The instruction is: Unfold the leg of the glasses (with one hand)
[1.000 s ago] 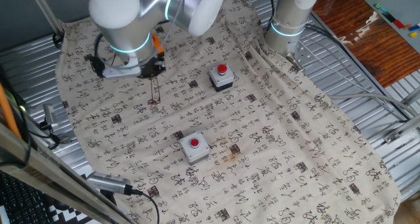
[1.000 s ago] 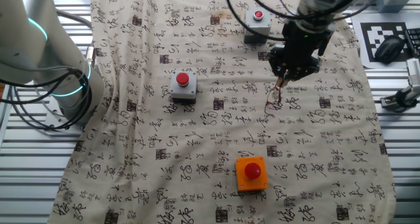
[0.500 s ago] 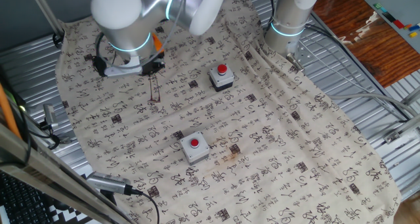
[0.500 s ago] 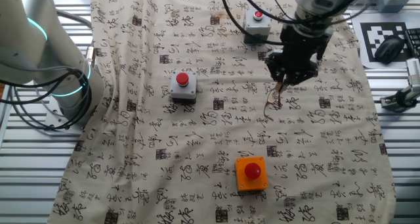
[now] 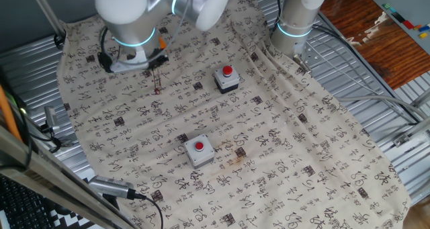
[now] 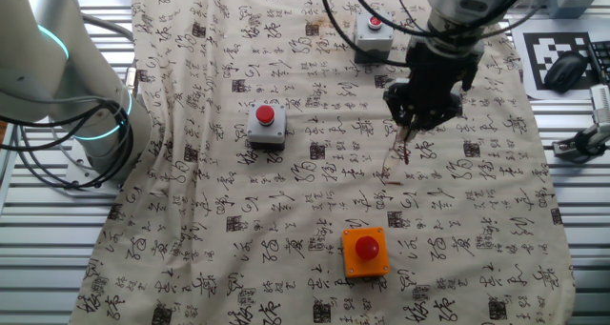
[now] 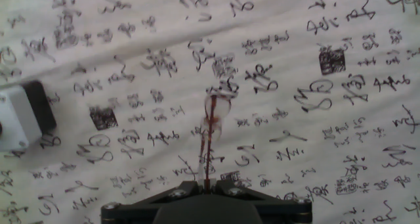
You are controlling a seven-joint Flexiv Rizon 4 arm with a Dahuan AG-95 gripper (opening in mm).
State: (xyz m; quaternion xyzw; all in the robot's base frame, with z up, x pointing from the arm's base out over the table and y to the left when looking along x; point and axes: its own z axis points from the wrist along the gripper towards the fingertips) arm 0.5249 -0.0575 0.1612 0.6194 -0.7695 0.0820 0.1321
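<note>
The black two-finger gripper [image 6: 412,127] hangs over the cream cloth printed with black calligraphy [image 6: 286,211], and the small eyeglasses with a thin reddish-brown wire frame [image 6: 398,155] dangle from its tips. In the hand view the fingers meet at the bottom edge on the end of a slim temple [image 7: 206,159], so the gripper is closed on the glasses; the temple runs straight away from the fingertips to a clear round lens [image 7: 216,107] that shows against the cloth.

Taking the grey button box with a red button in the middle of the cloth [image 6: 266,124] as landmark, in the other fixed view the glasses hang well to the right of it, near a second grey box with a red button [image 6: 372,35] farther off and an orange box with a red cap [image 6: 365,252] nearer the camera. In the one fixed view the frame [image 5: 157,83] shows only as a thin dark line below the silver arm [image 5: 127,21]. Whether the lower end touches the cloth I cannot tell.

As a judgement, the step in hand is the unfolding itself: the gripper holds one leg while the rest of the frame hangs away from it under its own weight. The next move calls for a gentle motion that lets the front swing fully out from the held temple, then a soft lowering so the frame lies on the cloth without the hinge snapping back or the lens dragging.
</note>
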